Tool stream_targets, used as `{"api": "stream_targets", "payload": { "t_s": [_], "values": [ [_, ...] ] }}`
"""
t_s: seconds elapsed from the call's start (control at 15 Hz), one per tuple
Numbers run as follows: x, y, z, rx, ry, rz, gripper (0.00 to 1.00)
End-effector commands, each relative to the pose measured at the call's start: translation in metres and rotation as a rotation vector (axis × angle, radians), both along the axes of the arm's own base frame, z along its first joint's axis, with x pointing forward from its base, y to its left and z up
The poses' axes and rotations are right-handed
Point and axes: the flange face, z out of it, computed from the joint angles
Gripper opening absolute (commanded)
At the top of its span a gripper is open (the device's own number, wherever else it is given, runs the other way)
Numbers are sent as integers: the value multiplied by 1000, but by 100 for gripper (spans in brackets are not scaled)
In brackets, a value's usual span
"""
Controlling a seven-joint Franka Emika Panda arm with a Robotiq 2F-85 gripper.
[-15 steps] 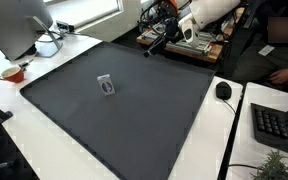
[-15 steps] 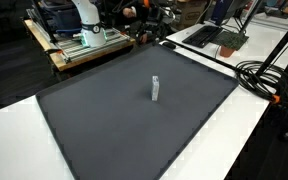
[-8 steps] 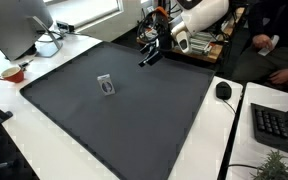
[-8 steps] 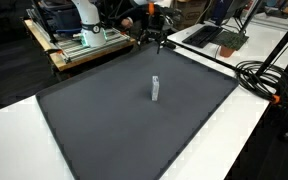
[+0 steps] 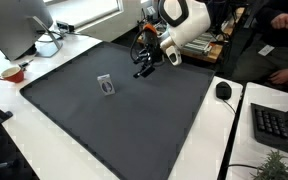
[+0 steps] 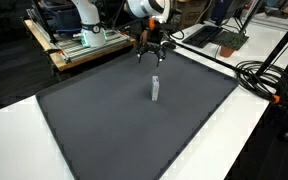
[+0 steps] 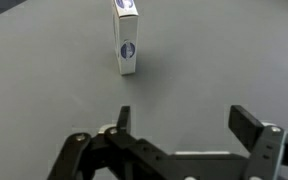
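A small white box (image 5: 106,86) with a dark round mark stands upright near the middle of the dark grey mat (image 5: 134,125). It also shows in an exterior view (image 6: 155,89) and in the wrist view (image 7: 126,37). My gripper (image 5: 142,66) hangs above the far part of the mat, open and empty, some way from the box; it also shows in an exterior view (image 6: 150,51). In the wrist view the two black fingers (image 7: 184,120) are spread apart with bare mat between them, and the box stands ahead of them.
A white table (image 5: 234,150) surrounds the mat. On it are a red mug (image 5: 11,73), a monitor (image 5: 19,25), a black mouse (image 5: 223,90) and a keyboard (image 5: 279,125). Black cables (image 6: 269,80) lie beside the mat. A bench with equipment (image 6: 79,40) stands behind.
The arm has swung in from beyond the far edge and come down over the mat, toward the box. The box has not moved.
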Motion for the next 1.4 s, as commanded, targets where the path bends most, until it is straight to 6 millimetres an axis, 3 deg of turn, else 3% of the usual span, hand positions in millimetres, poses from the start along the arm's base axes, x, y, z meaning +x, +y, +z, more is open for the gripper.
{"api": "stream_targets", "payload": {
  "t_s": [0.0,0.73,0.8,1.33],
  "values": [
    [1,1,1,0,0,0,100],
    [43,-42,-57,-3,-23,173,100],
    [31,-34,-47,-31,-16,166,100],
    [53,-47,-63,-36,-46,216,100]
  ]
}}
